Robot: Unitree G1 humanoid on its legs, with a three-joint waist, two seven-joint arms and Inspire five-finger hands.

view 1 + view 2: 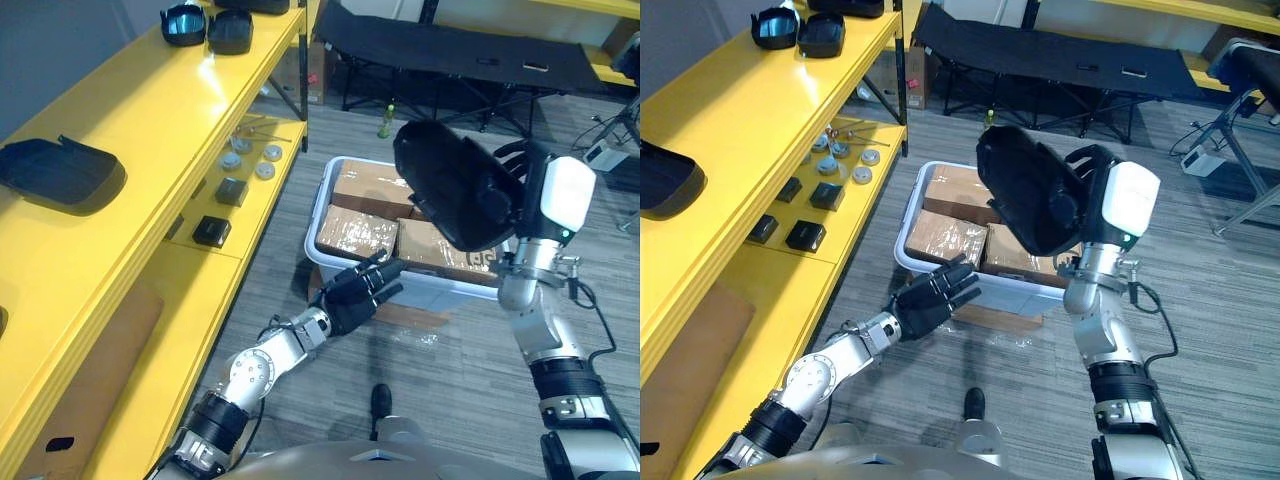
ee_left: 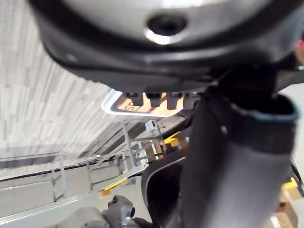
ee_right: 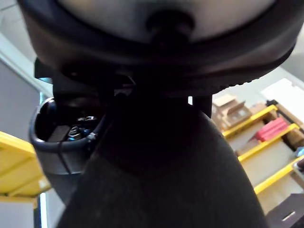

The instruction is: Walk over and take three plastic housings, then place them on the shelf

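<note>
Black plastic housings are lying on the top tier of the yellow shelf (image 1: 150, 120), which is standing to the left of the grey bin (image 1: 318, 215): one wide, flat shell (image 1: 60, 172) is resting far to the left of the bin, and two smaller ones (image 1: 183, 24) (image 1: 230, 31) are sitting side by side at the shelf's far end, beyond the bin's far-left corner. On the lower tier, just left of the bin, small black blocks (image 1: 211, 231) and silver round parts (image 1: 250, 158) are lying in a loose cluster.

The left hand (image 1: 358, 290) is hovering at the bin's near-left corner with its fingers straight and spread wide, holding nothing; whether its fingertips are touching the rim cannot be told. The bin is sitting on brown cardboard, and brown cardboard boxes (image 1: 357, 232) are packing it tightly.

Above the bin's right half, the right hand (image 1: 522, 175) is holding up a large plastic housing (image 1: 455, 185). The shell is standing tilted, leaning out over the boxes and well clear of them. It is lying on the left of the fingers, and the dark fingers are curling round its right edge and gripping it there.

Beyond the bin's far side, a green bottle (image 1: 386, 121) is standing on the carpet, and a black folding cot (image 1: 450, 45) is stretching across behind it.
</note>
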